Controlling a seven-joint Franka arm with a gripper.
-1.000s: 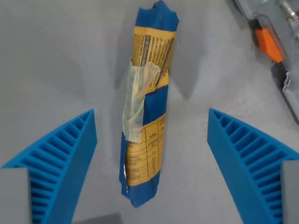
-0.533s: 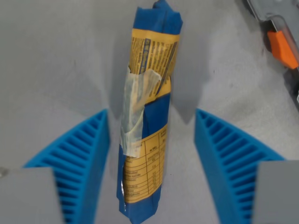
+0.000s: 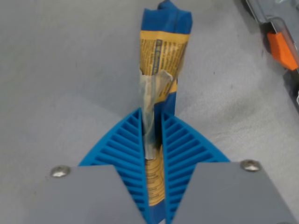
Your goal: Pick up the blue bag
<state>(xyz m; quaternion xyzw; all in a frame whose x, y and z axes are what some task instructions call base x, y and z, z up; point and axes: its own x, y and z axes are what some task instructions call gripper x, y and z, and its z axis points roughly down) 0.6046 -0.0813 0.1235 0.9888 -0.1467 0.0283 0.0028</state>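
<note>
Since the earlier frame the gripper (image 3: 152, 140) has closed from wide apart onto the blue bag (image 3: 161, 70), pinching its middle. Grasp step; lifting straight up comes next.

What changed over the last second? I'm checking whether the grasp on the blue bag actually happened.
The gripper closed: its two blue ribbed fingers, wide apart a second ago, came together and now pinch the blue bag between them, squeezing its lower part narrow. The bag still lies lengthwise on the grey surface, with the orange-and-grey case still at the wrist view's upper right.
</note>
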